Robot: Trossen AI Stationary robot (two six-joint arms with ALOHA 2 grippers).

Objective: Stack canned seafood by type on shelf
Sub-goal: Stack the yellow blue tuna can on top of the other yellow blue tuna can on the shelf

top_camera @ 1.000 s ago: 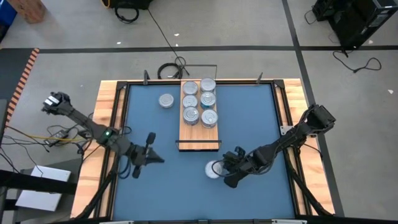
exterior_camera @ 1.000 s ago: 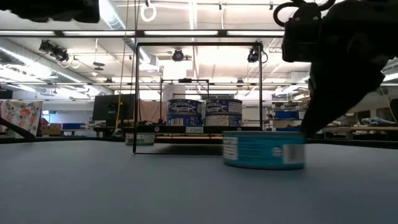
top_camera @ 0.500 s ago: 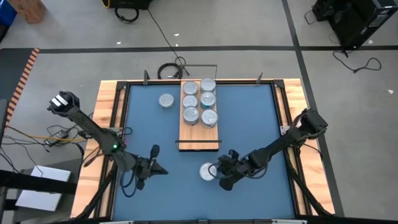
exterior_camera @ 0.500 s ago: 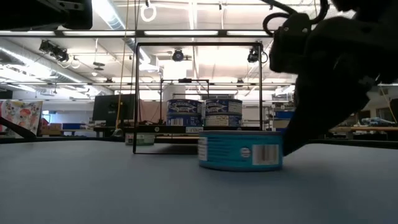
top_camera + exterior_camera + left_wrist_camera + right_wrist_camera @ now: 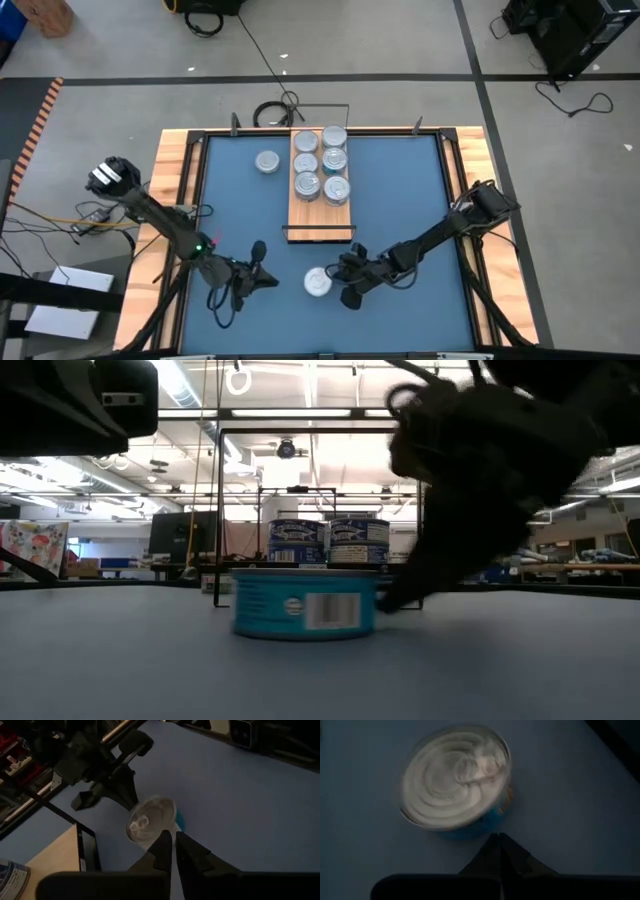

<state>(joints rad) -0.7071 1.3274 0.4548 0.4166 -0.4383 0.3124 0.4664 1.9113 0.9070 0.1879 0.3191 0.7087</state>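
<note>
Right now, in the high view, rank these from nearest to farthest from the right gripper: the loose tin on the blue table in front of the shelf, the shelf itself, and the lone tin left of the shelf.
1. The loose teal-sided tin, just left of the right gripper.
2. The shelf, its near end up-table from the gripper.
3. The lone tin, on the blue table left of the shelf's far end.

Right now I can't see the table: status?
Right gripper shut, against the teal tin. Left gripper raised, short of it. Shelf front end bare.
</note>
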